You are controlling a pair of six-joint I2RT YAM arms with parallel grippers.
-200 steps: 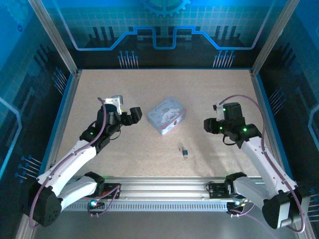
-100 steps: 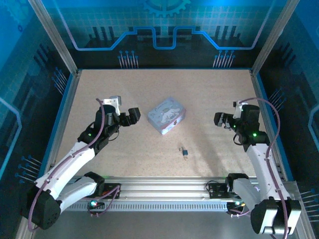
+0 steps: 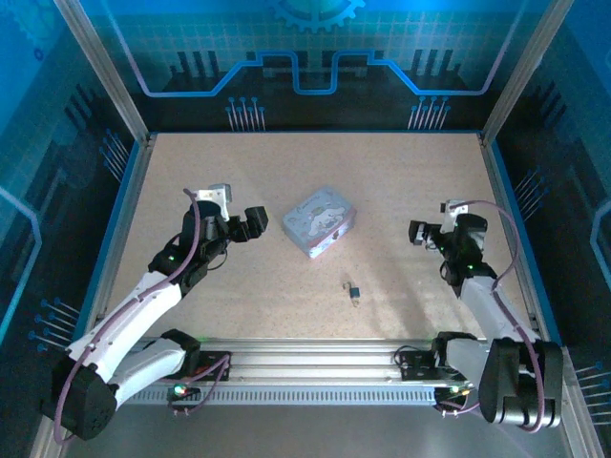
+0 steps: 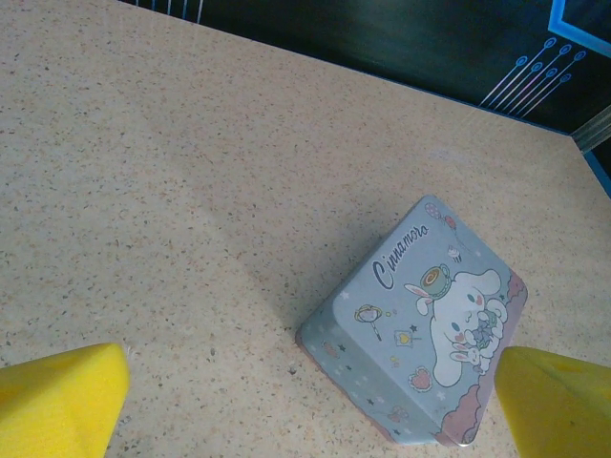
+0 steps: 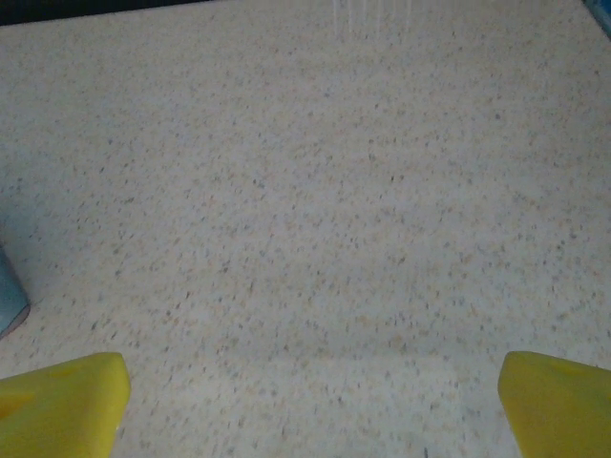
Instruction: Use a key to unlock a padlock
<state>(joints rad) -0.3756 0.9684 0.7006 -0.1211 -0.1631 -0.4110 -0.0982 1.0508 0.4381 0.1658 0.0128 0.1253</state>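
Observation:
The tiny dark padlock (image 3: 351, 287) lies on the table in front of the tin, in the top view. A thin grey sliver, the key (image 3: 355, 301), lies right against its near side; whether it sits in the lock is too small to tell. My left gripper (image 3: 256, 222) hovers left of the tin, open, its yellow fingertips (image 4: 62, 396) wide apart with nothing between them (image 4: 310, 405). My right gripper (image 3: 418, 232) hangs over bare table to the padlock's right and farther back. It is open too (image 5: 307, 405), and its fingertips (image 5: 558, 401) hold nothing.
A pale blue tin (image 3: 320, 220) with a cartoon print stands mid-table; it lies close ahead of the left fingers (image 4: 420, 324), and its corner shows at the left edge of the right wrist view (image 5: 8, 286). A raised frame (image 3: 134, 191) borders the speckled table.
The right arm has drawn back to the right, folding toward its base, and its gripper has moved away from the padlock. The left arm has hardly moved.

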